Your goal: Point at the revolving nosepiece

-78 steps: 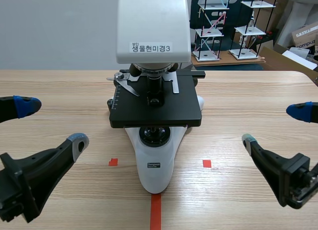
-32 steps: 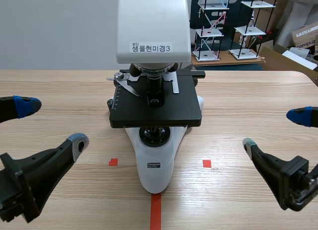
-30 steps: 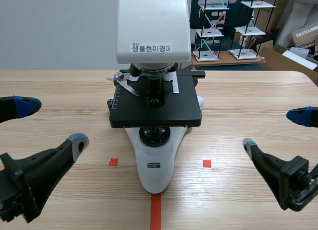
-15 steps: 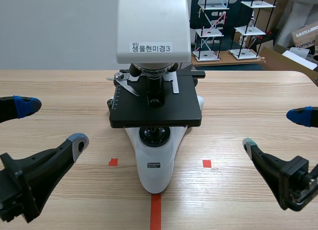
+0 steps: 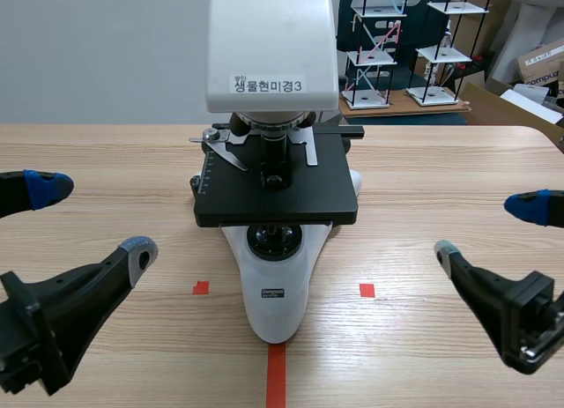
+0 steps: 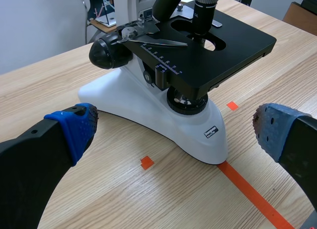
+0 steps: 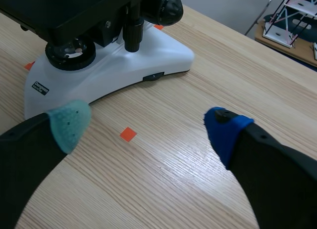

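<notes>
1 change, right gripper [image 5: 483,227] partly closed, left gripper [image 5: 88,218] unmoved, microscope [image 5: 275,205] untouched

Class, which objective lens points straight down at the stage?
The upright objective, directly above the black stage; the other objective beside it slants away.

The right tool [image 7: 146,125], fingers spread apart, hangs above the wooden table [image 7: 237,75], white microscope base [image 7: 163,51] just ahead.

A white label [image 5: 268,85] on the microscope [image 5: 273,29] head reads "생물현미경3". The plate [image 5: 275,293] on its base has print too small to read (so has the stage scale [image 6: 161,57]). A cardboard box [image 5: 539,66] shows "compu".
</notes>
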